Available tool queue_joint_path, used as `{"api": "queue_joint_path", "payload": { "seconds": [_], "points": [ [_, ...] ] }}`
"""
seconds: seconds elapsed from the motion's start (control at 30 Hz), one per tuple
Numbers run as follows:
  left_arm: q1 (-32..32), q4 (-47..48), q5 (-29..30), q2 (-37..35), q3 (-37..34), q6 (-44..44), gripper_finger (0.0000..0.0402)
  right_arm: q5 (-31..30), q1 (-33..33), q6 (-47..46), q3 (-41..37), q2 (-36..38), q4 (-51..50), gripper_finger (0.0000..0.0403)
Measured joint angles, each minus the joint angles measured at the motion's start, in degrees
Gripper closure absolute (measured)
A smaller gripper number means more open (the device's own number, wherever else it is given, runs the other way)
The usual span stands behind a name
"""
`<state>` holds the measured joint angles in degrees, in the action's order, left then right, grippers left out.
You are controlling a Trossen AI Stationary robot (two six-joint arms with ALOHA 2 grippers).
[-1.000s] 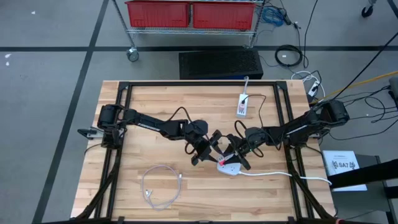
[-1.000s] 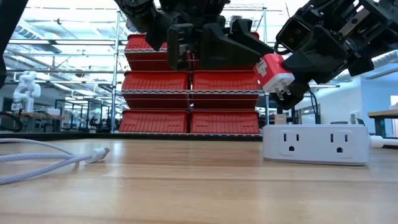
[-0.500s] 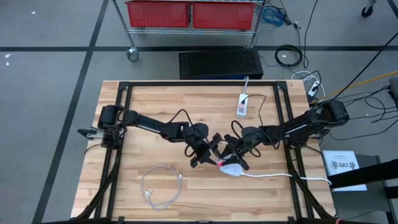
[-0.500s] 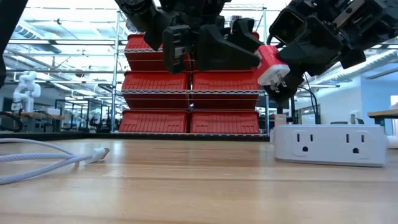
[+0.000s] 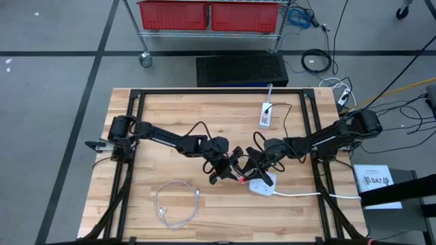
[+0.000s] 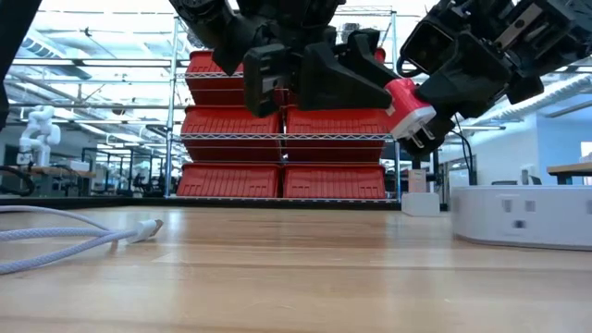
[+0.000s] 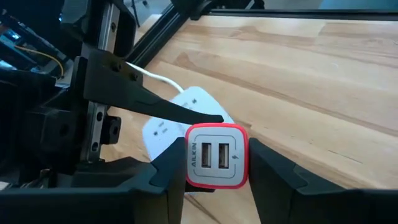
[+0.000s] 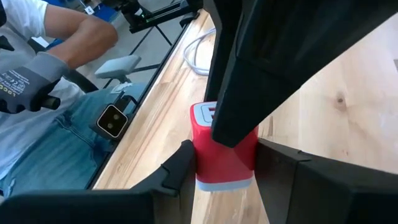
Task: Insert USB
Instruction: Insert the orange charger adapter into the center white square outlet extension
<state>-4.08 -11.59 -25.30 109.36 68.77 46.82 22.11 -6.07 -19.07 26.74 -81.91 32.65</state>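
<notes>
Both arms meet above the middle of the wooden desk. The right tool is clenched on the red body of the USB charger, which hangs clear of the desk with its plug prongs tilted down toward the white power strip. The left tool brackets the charger's white port face, one finger at each side; whether these fingers press the casing or merely stand beside it cannot be told. In the high view the charger shows only as a small red speck between the two tools, the rest covered by the arms. The power strip lies on the desk just below and right of the tools, cut off at the edge of the low view and blurred there. A white USB cable lies coiled near the front left of the desk, well apart from both tools. In the right wrist view a person's gloved hand shows beyond the desk edge.
</notes>
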Motion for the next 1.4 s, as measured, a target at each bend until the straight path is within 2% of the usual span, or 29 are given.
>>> {"api": "queue_joint_path", "payload": {
  "seconds": [0.2, 0.37, 0.47, 0.73, 0.93, 1.0, 1.13, 1.17, 1.2, 1.23, 1.27, 1.33, 1.4],
  "points": [
    [0.2, 0.07, -0.07, 0.01, 0.0, -2.46, 0.0259, -0.46, 0.0, -1.49, 0.0, 0.0, 0.15, 0.0293],
    [0.74, -0.27, -0.16, 0.24, 0.0, -3.32, 0.026, -4.75, 0.12, -4.03, 0.35, 0.13, 1.23, 0.0214],
    [0.64, -0.21, -0.77, 0.35, -0.01, -4.04, 0.0262, -6.4, 0.35, -4.35, 0.44, 0.24, 1.44, 0.0186],
    [0.74, 1.87, 0.27, 0.33, -0.02, -4.27, 0.0262, -4.8, 0.55, -4.63, 0.33, 2.71, -1.61, 0.0194],
    [1.2, 3.79, 3.78, 0.26, -0.02, -4.08, 0.0262, -4.7, 0.13, -7.52, 0.31, 10.74, -12.54, 0.0196],
    [1.28, 4.21, 5.13, -0.02, -0.02, -4.32, 0.0262, -6.47, -0.86, -8.86, 0.29, 14.17, -17.8, 0.0198],
    [1.18, 6.07, 6.78, -1.25, -0.05, -4.45, 0.0264, -12.81, -4.66, -11.69, 2.06, 20.02, -33.41, 0.0232],
    [1.16, 6.42, 6.84, -1.61, -0.07, -4.3, 0.0278, -14.46, -5.92, -12.66, 3.17, 20.74, -38.22, 0.025],
    [1.16, 6.32, 7.12, -2.13, -0.07, -4.54, 0.0337, -16.26, -7.22, -13.97, 4.44, 21.16, -43.39, 0.0269],
    [1.22, 6.86, 7.23, -2.73, -0.07, -4.68, 0.0372, -17.71, -8.63, -15.3, 5.78, 21.27, -48.33, 0.0292],
    [1.29, 7.25, 7.39, -3.29, -0.07, -4.84, 0.039, -18.9, -10.12, -16.61, 7.2, 21.12, -52.97, 0.0317],
    [1.54, 7.8, 7.41, -4.39, -0.07, -6.37, 0.04, -20.79, -13.34, -19.41, 9.82, 20.18, -61.12, 0.0368],
    [1.87, 8.59, 7.4, -5.36, -0.07, -7.58, 0.0401, -22.08, -16.77, -22.27, 11.74, 19.05, -66.91, 0.0393]
  ]
}}
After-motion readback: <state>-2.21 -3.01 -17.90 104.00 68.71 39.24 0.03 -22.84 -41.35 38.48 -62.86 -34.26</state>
